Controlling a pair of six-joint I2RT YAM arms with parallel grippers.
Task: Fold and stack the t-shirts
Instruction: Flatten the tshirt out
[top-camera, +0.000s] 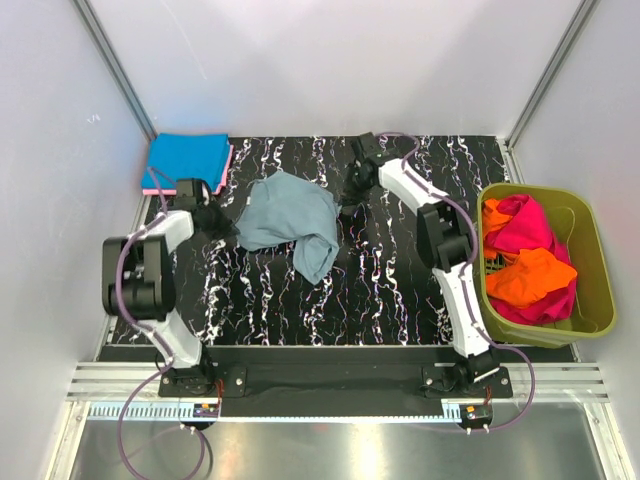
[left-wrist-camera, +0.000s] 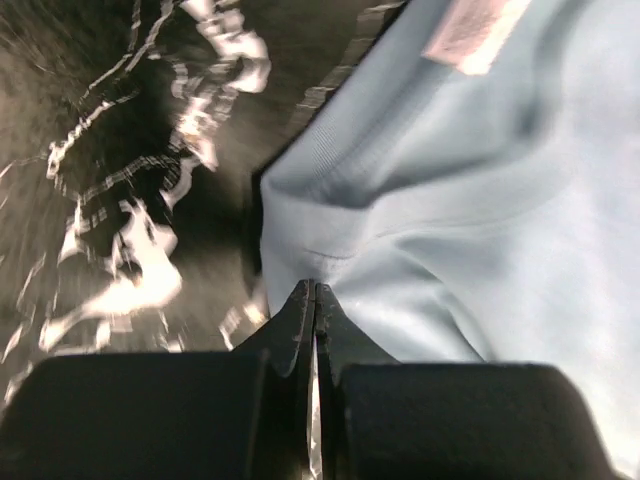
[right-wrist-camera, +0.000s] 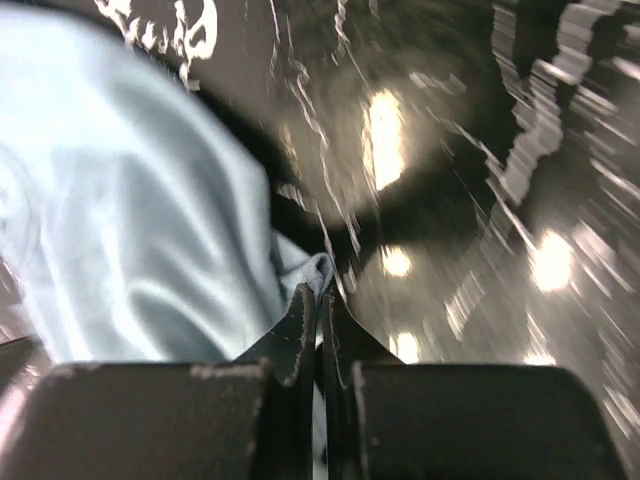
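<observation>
Evidently soft, light and floppy, the grey-blue t-shirt (top-camera: 290, 220) is pinched by its edges: left gripper (left-wrist-camera: 315, 300) at nine o'clock, right gripper (right-wrist-camera: 320, 300) at three.

Overhead view bright, sharp; wrist views blurred, glare spotting the table (right-wrist-camera: 385, 125).

White-and-black left arm (top-camera: 172, 235) and right arm (top-camera: 410, 185); purple cables (top-camera: 119, 280); fingers (right-wrist-camera: 297, 335) black, perhaps scuffed.

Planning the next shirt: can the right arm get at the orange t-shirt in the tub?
Probably not yet: the right hand is shut on the grey-blue t-shirt. Once freed, likely yes; the orange t-shirt lies uncovered in the open olive tub.
</observation>
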